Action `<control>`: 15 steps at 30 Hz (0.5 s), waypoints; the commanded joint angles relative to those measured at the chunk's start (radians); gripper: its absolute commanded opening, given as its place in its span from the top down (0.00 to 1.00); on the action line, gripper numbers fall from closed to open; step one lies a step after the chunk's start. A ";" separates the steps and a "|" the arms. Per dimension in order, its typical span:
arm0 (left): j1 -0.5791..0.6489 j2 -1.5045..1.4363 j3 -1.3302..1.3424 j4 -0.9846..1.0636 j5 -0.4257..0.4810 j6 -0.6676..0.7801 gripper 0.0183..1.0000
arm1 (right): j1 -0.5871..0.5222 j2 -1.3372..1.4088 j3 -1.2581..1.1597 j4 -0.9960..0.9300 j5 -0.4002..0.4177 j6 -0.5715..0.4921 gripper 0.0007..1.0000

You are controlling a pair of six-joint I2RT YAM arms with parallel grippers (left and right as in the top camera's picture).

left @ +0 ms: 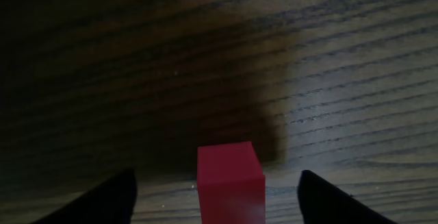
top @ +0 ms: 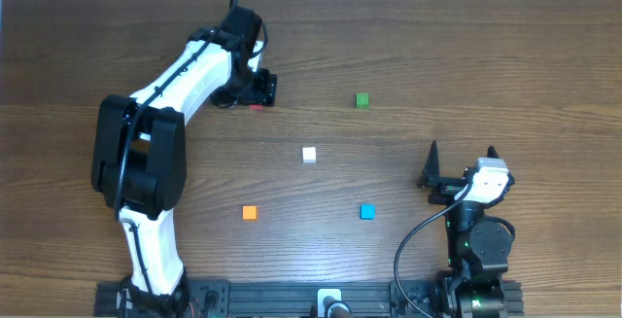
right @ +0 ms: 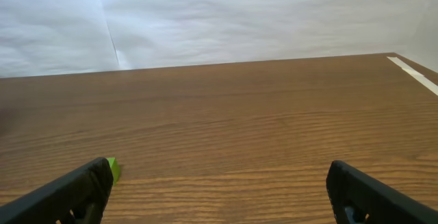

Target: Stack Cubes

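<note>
We see the red cube (left: 230, 179) between the left claw's (left: 215, 183) spread fingers, touching neither; the right claw (right: 220, 172) is spread too.

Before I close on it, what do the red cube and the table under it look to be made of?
Red cube: probably plastic or painted wood, matte; even colour, crisp edges, no grain or glare, so either fits. Table: wood or wood-look laminate, low sheen; long dark grain lines run across it.
</note>
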 commanded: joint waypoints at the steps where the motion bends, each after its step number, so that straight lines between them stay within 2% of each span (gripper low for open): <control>1: -0.010 0.017 0.017 -0.001 -0.011 -0.014 0.31 | -0.005 -0.004 -0.009 0.002 -0.008 -0.002 0.01; 15: -0.011 0.021 0.017 -0.006 -0.010 -0.037 0.55 | -0.005 -0.004 -0.009 0.002 -0.008 -0.002 0.01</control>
